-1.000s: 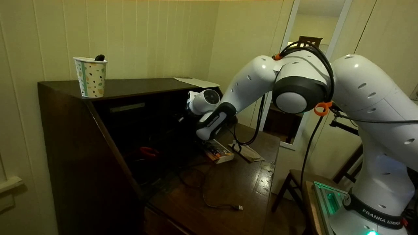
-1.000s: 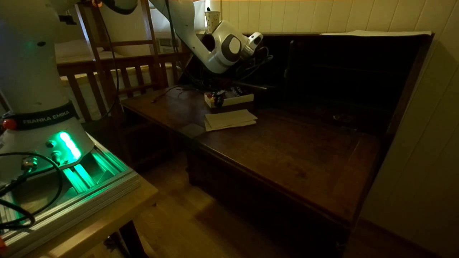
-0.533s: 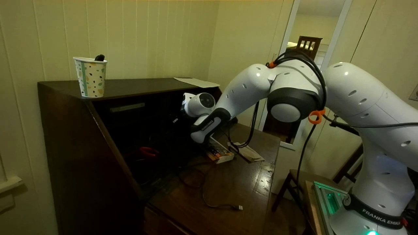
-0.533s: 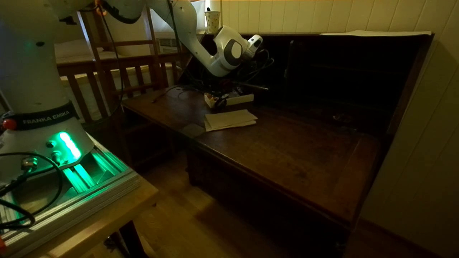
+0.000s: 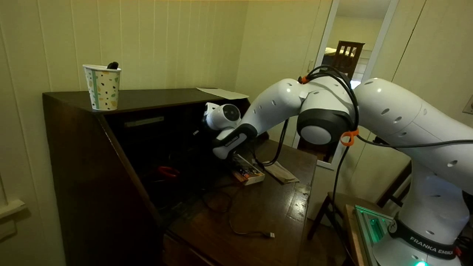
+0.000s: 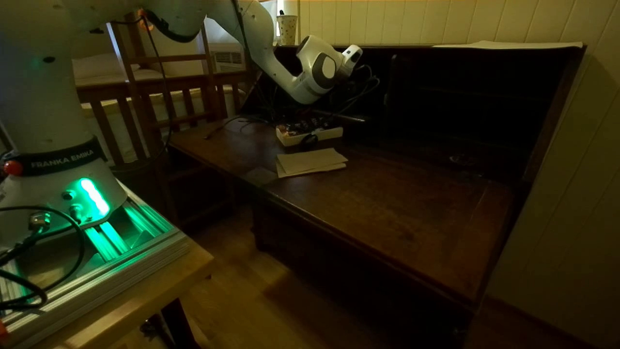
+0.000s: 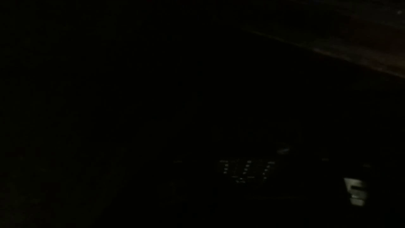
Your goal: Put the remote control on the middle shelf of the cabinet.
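Because the cabinet is dark ahead of the tool, closed apparently on the remote, advance level and locate the indistinct middle shelf before release.

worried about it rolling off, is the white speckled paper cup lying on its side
No, in an exterior view the white speckled paper cup stands upright on top of the dark brown wooden cabinet.

Up on the cabinet I see a cup and paper sheet at opposite ends; book, folded papers and cable lie on its desk board.
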